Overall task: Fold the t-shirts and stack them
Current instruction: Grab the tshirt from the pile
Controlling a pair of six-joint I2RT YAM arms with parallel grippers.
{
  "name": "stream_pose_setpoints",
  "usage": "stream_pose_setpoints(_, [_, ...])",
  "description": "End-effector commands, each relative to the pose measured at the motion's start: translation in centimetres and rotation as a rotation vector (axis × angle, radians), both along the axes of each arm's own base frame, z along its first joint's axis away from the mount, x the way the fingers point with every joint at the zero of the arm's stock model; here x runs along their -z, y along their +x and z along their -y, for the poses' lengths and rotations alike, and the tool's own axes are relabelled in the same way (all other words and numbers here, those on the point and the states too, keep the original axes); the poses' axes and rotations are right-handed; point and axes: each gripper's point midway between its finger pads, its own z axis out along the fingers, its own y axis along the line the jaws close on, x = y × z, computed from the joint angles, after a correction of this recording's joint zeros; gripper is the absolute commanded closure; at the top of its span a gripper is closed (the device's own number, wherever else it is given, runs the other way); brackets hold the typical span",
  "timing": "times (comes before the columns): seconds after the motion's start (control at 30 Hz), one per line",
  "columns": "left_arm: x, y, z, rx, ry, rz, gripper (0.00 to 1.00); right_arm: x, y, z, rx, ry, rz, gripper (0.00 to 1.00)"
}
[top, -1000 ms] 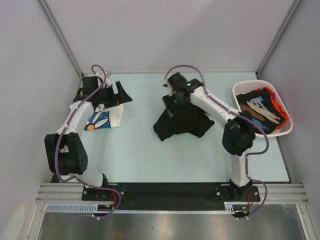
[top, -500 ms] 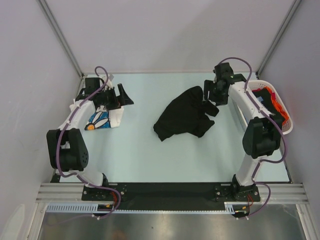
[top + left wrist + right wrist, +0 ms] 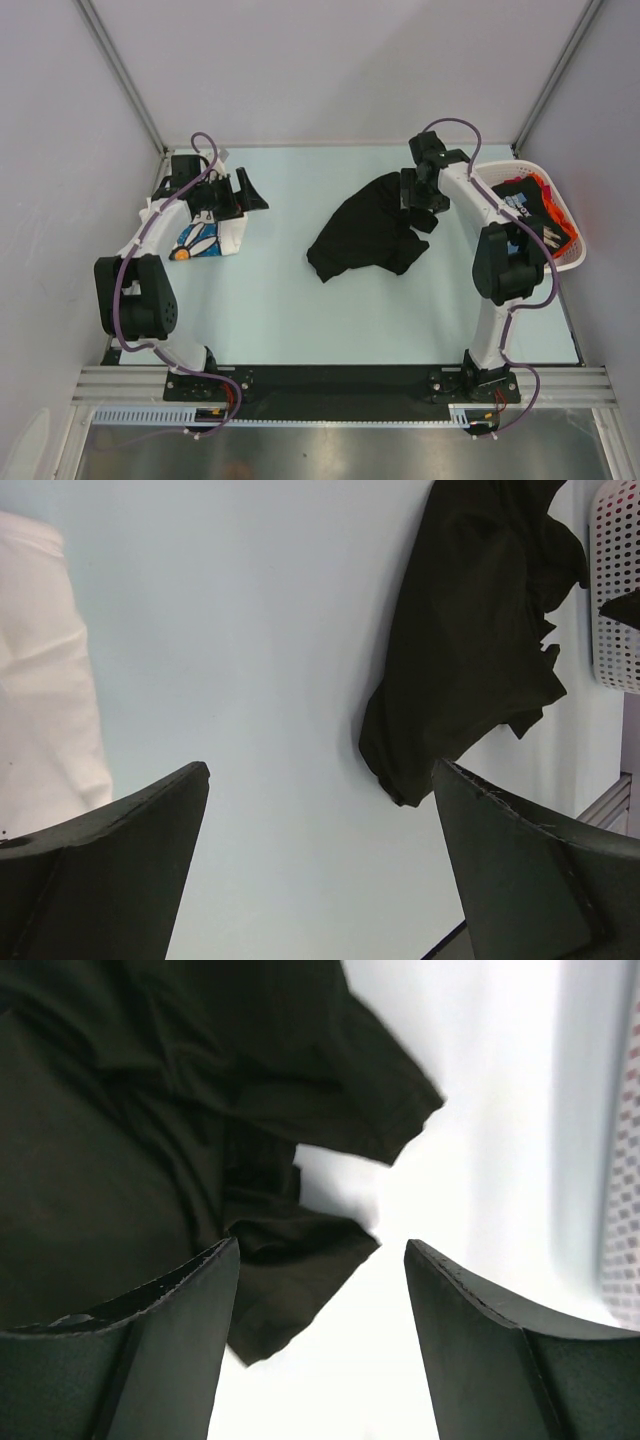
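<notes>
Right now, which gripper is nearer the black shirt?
Right. The right gripper hangs open over the black shirt's far right edge. The left gripper is off to the left by the white shirt, well apart from the black one.

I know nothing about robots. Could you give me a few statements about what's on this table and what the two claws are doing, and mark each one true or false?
1. The black t-shirt lies crumpled on the table. True.
2. The right gripper is clamped on the black t-shirt. False: its jaws stand apart with nothing between them, above the shirt's edge.
3. The white basket stands at the table's left side. False: it stands at the right side.
4. The white flower-print t-shirt lies by the left gripper. True.
5. The left gripper is open and holds nothing. True.
</notes>
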Motion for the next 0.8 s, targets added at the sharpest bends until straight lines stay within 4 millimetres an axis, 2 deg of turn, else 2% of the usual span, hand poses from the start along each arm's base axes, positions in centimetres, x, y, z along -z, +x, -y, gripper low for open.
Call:
stream_pose_setpoints(0.0, [-1.8,0.6,0.5,0.024,-0.002,0.054,0.00,-0.5,2.0,1.5,0.002,-0.121,0.056,0.27])
stream_pose_setpoints(0.27, [-2.6,0.0,0.1,0.012,0.027,0.052,0.00,3.2,2.8,2.5,-0.026,-0.229,0.010,0.27])
stream_pose_setpoints(0.43, [-3.0,-0.6,-0.1,-0.005,0.049,0.044,0.00,4.8,4.0,4.4,0.049,-0.279,0.017,0.29])
stream_pose_setpoints(0.47, [-2.9,-0.7,0.0,-0.004,0.049,0.039,0.00,5.2,4.1,4.6,0.054,-0.281,0.011,0.33])
stream_pose_setpoints(0.5, [-3.0,-0.7,-0.1,-0.008,0.049,0.037,0.00,6.2,4.2,4.3,0.053,-0.253,-0.009,0.47])
stream_pose_setpoints(0.53, [-3.0,-0.5,0.0,-0.012,0.045,0.034,0.00,6.3,4.6,4.5,0.058,-0.223,-0.009,0.71])
stream_pose_setpoints(0.57, [-3.2,-0.5,-0.1,-0.014,0.046,0.034,0.00,6.3,5.2,4.3,0.060,-0.200,0.007,1.00])
stream_pose_setpoints(0.67, [-3.6,-0.4,1.1,0.013,0.053,0.036,0.00,5.6,6.3,3.6,0.035,-0.140,0.036,1.00])
stream_pose_setpoints(0.77, [-3.7,0.0,1.4,0.030,0.061,0.034,0.00,2.9,7.4,2.6,0.023,-0.083,0.109,1.00])
